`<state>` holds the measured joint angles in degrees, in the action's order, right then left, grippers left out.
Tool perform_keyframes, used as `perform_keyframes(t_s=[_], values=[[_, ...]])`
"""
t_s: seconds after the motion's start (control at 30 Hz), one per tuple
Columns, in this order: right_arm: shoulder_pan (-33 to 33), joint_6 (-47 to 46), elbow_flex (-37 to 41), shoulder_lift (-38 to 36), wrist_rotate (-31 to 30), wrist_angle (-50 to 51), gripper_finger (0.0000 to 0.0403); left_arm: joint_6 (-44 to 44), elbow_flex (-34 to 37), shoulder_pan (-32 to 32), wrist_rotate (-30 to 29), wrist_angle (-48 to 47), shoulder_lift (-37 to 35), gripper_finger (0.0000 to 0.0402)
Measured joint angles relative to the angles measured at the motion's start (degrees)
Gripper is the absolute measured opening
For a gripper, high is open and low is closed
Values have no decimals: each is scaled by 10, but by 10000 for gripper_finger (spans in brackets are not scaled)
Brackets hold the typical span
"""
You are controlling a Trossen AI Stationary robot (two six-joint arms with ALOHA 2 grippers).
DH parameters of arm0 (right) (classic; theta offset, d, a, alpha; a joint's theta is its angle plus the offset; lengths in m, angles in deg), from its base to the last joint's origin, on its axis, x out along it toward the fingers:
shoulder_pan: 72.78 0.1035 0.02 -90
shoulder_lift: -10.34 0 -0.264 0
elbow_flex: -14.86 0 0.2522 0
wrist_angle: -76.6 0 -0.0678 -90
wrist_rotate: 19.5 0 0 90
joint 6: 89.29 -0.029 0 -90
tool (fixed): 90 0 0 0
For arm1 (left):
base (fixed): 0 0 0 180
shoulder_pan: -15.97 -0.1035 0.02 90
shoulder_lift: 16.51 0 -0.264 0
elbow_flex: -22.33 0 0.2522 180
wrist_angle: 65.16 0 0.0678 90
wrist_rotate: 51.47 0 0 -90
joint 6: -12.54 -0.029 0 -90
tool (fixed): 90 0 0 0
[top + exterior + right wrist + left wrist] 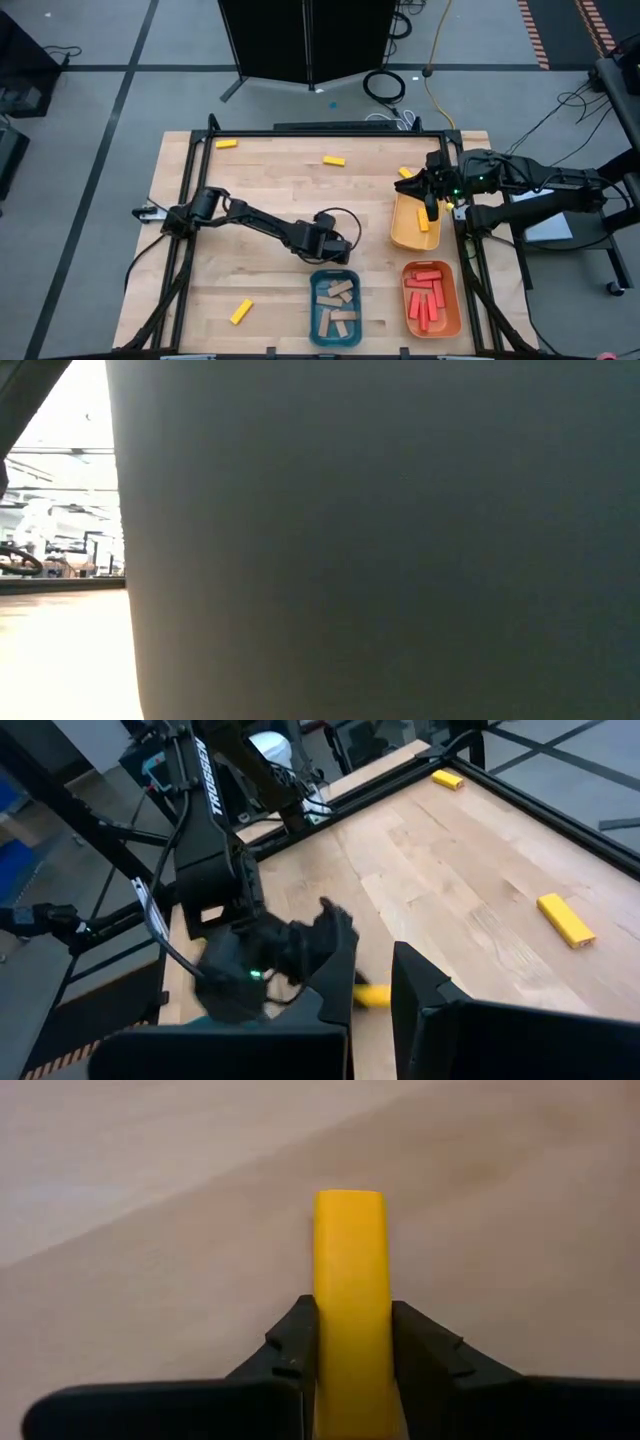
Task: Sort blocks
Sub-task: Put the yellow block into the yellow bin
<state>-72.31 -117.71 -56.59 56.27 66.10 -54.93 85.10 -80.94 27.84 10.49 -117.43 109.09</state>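
My left gripper (345, 250) reaches to the table's middle, just beyond the blue tray (334, 330), and is shut on a yellow block (350, 1250). That block also shows in the right wrist view (372, 995). More yellow blocks lie loose on the wood at the far left (227, 143), the far middle (334, 160) and the near left (241, 311). Another leans at the far rim of the yellow tray (406, 172). My right gripper (432, 208) hangs shut above the yellow tray (403, 232), holding nothing. The blue tray holds tan blocks (336, 300) and the orange tray (452, 318) holds red blocks (427, 295). My left gripper pinches the yellow block by its two long sides (350, 1345), one finger (295, 1345) on each. The fingers come slanting down from the table's left and lie along the block. Its far end (350, 1205) juts past the fingertips and hangs just above the wood.
A yellow block (423, 222) lies in the yellow tray under my right gripper. A black frame (300, 130) runs round the tabletop. The low view is almost wholly covered by a dark surface (380, 540) close to the camera.
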Motion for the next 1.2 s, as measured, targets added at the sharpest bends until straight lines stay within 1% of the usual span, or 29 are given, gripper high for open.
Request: perform_keyframes(t_s=[0.1,0.17,0.27,0.33,0.4,0.53,0.6,0.67,0.77,0.83,0.87,0.93,1.13,1.2], values=[[0,2,0,-10,-3,-3,0,-118,-1,-7,-9,120,-18,84],[0,12,0,-15,-16,-6,0,-212,-3,-18,-9,232,-22,84],[0,17,0,-24,-48,-13,0,-328,-3,-35,11,397,-11,84],[-1,17,0,-30,-63,-22,0,-382,-2,-46,33,484,-5,84],[-1,17,0,-37,-65,-34,0,-396,-13,-61,60,536,1,84],[-1,4,0,-50,-65,-36,0,-399,-71,-92,97,536,42,84],[-1,3,0,-56,-65,-37,0,-405,-116,-103,126,528,77,84],[-1,2,0,-59,-65,-37,0,-408,-179,-111,162,510,116,84],[-1,1,0,-60,-66,-37,0,-388,-271,-122,203,425,164,84],[-1,-7,0,-60,-66,-37,0,-376,-311,-128,233,377,184,84],[-1,-9,0,-60,-67,-36,0,-373,-321,-131,245,358,189,86],[-1,-9,0,-60,-67,-37,0,-378,-328,-132,257,352,189,94],[-1,-7,0,-62,-67,-37,0,-458,-330,-129,261,377,179,144],[-1,-3,0,-62,-71,-36,0,-472,-330,-130,266,382,179,158]])
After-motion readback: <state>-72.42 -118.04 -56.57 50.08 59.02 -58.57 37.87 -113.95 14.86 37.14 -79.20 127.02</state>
